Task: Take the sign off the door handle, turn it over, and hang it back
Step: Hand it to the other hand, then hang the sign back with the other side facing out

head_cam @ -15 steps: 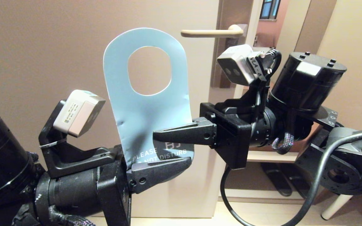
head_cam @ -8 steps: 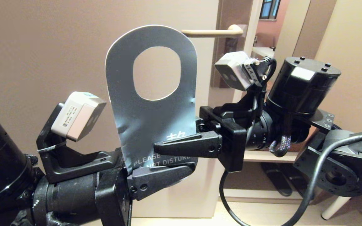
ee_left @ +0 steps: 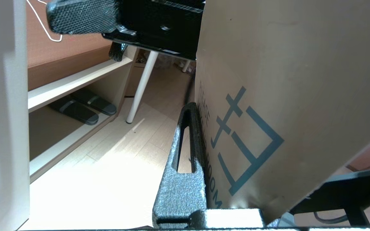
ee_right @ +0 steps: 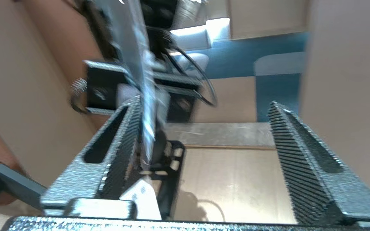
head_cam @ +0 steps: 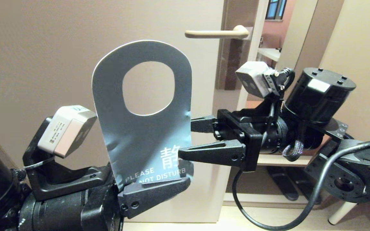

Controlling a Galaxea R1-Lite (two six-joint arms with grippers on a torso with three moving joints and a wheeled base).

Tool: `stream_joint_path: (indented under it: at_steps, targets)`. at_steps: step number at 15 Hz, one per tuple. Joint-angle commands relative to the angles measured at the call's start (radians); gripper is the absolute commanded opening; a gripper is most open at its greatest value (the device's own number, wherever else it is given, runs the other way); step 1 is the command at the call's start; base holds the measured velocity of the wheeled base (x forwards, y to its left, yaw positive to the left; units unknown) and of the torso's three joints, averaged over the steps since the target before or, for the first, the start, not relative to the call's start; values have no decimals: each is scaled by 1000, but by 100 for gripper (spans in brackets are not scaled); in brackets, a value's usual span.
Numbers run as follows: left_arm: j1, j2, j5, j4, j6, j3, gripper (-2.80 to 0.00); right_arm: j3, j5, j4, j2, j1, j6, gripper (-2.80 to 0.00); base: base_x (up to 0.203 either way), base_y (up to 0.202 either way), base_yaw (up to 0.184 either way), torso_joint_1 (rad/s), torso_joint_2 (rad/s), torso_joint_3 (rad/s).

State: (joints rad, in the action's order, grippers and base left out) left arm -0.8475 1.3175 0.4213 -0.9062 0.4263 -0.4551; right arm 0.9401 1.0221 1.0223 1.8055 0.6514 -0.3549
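The sign [head_cam: 146, 128] stands upright in front of the door, its light blue "DO NOT DISTURB" side facing the head camera. Its white "MAKE UP ROOM" side shows in the left wrist view [ee_left: 284, 96]. My left gripper [head_cam: 153, 189] is shut on the sign's bottom edge; one finger [ee_left: 185, 154] presses against the card. My right gripper [head_cam: 186, 138] is open, with its fingers either side of the sign's right edge and not clamping it [ee_right: 204, 102]. The door handle [head_cam: 217, 33] is bare, above and to the right of the sign.
The beige door [head_cam: 43, 48] fills the background, with its edge just right of the handle. Beyond it are a low shelf with dark slippers [head_cam: 281, 186], a white furniture leg [ee_left: 141, 86] and a thin white wire hanger [ee_left: 48, 32]. The right arm's cable [head_cam: 268, 221] loops below it.
My right gripper has opened off the sign and drawn back a little to the right. My left gripper has carried the sign down and to the left, away from the handle.
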Motion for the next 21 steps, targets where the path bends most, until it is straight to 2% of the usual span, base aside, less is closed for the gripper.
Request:
stream_joint_path:
  at_steps: [1, 5, 8, 9, 11, 13, 15, 19, 20, 21]
  targets:
    - [4, -13, 1, -5, 3, 3, -280, -32, 6, 20, 0, -32, 0, 0, 0, 0, 0, 0, 0, 0]
    - [16, -40, -6, 0, -3, 43, -280, -77, -13, 66, -1, -132, 4, 0, 0, 0, 0, 0, 0, 0]
    - [23, -76, -71, 15, -15, 71, -280, -108, -131, 79, -12, -169, 9, 0, 0, 0, 0, 0, 0, 0]
    - [32, -83, -87, 40, -42, 75, -280, -118, -178, 80, -14, -172, 18, 0, 0, 0, 0, 0, 0, 0]
    - [69, -100, -107, 93, -94, 81, -280, -153, -263, 81, -18, -174, 57, 0, 0, 0, 0, 0, 0, 0]
    - [108, -115, -118, 113, -108, 82, -280, -180, -313, 81, -21, -183, 117, 0, 0, 0, 0, 0, 0, 0]
    - [163, -116, -138, 119, -150, 94, -280, -190, -359, 81, -23, -195, 157, 0, 0, 0, 0, 0, 0, 0]
    - [289, -134, -150, 119, -245, 139, -280, -214, -500, 81, -35, -205, 174, 0, 0, 0, 0, 0, 0, 0]
    - [321, -138, -150, 119, -258, 141, -280, -223, -509, 81, -46, -212, 174, -280, 0, 0, 0, 0, 0, 0]
    - [353, -142, -150, 119, -267, 142, -280, -232, -513, 81, -55, -216, 174, -280, 0, 0, 0, 0, 0, 0]
